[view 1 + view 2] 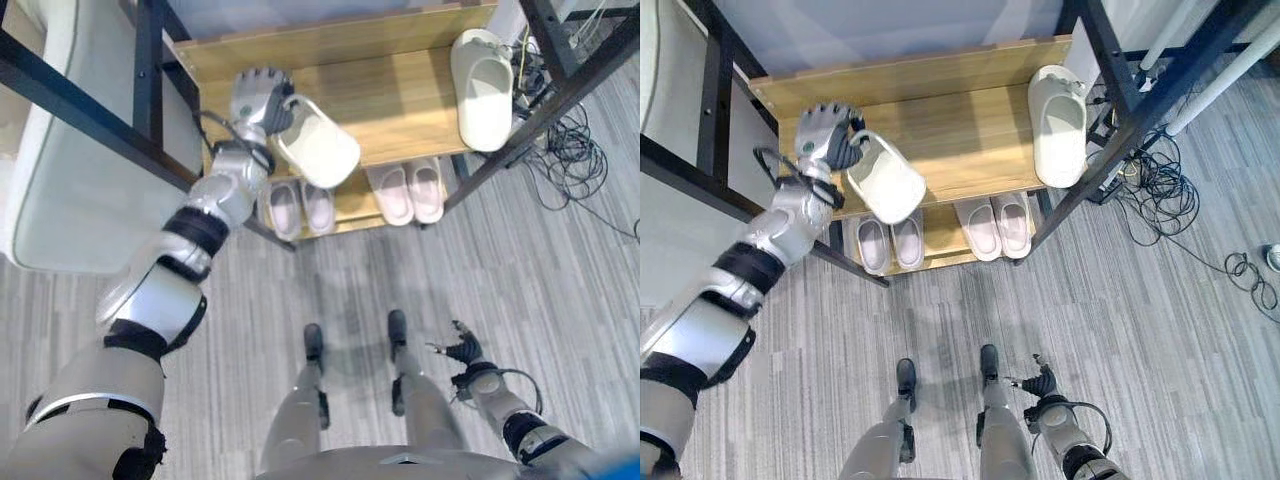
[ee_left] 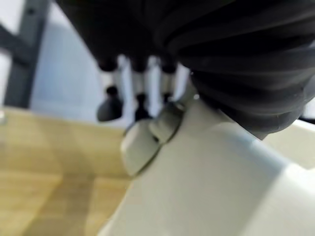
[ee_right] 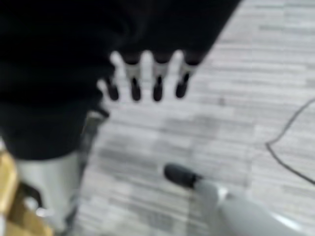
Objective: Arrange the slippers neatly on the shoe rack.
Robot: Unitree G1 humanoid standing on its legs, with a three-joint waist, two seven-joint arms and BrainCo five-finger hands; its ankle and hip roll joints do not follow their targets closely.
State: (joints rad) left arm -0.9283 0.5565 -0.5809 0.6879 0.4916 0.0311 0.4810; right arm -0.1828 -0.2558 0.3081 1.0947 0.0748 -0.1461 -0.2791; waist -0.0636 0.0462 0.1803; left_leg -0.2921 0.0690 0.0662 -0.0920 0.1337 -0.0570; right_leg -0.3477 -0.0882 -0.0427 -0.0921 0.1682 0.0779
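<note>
**Last slipper in hand, over the top shelf**

Left hand (image 1: 262, 98) has its fingers curled round the heel end of a cream slipper (image 1: 318, 147), held tilted in the air above the left part of the shoe rack's top shelf (image 1: 390, 95). Not set down yet. Left wrist view shows the slipper body right against the palm, wood shelf past it.

Right hand (image 1: 466, 352) hangs low by the robot's side, fingers loose, holding nothing.

Progress, as I read it:
- mate slipper (image 1: 483, 86) already lies flat at the right end of the top shelf, sole down
- two pale pairs (image 1: 290, 207) (image 1: 409, 189) sit side by side on the lower shelf, looks tidy
- left to do: lower the held slipper onto the top shelf, probably next to its mate, straighten it, let go

Surface/room: light wood shelves in a black metal frame (image 1: 1118, 95). Grey striped floor (image 1: 1160, 320). Loose cables (image 1: 1160, 200) bunched on the floor right of the rack. White padded thing (image 1: 60, 180) to the rack's left, can't tell what.
</note>
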